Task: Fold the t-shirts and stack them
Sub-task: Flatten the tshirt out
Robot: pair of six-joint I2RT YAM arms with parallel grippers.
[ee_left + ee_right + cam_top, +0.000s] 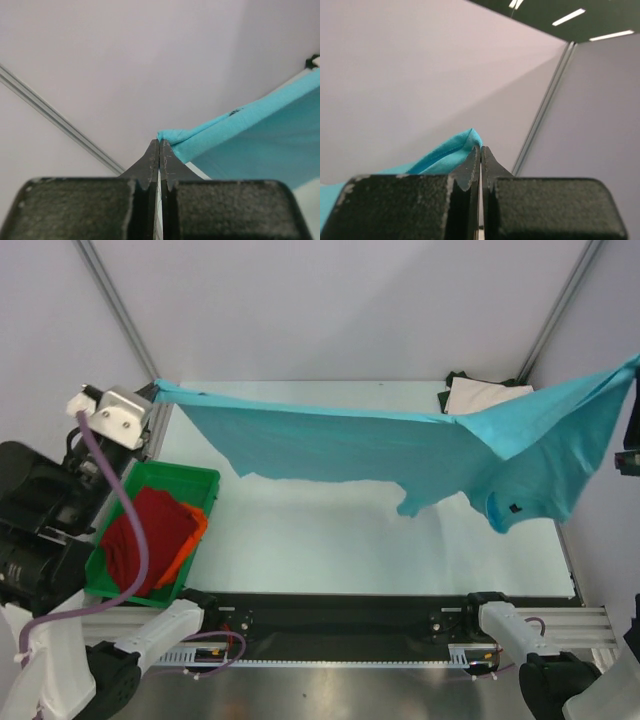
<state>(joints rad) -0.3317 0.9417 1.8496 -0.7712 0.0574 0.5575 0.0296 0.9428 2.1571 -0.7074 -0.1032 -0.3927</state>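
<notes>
Aloft, the turquoise shirt (400, 455) hangs stretched above the table (300, 550), spanning from far left to the right edge. The left gripper (159, 146) is pinched tight on one bunched corner; the right gripper (481, 151) is likewise clamped on the opposite edge. The cloth is light, soft and limp — it sags mid-span and droops near the collar — so it probably needs two well-spread holds at hem or shoulder corners. Thin folds may slip from narrow tips. The cream shirt (485, 395) lies at the far right corner; the red shirt (150, 530) and orange shirt (192, 543) sit in the bin (205, 478).
</notes>
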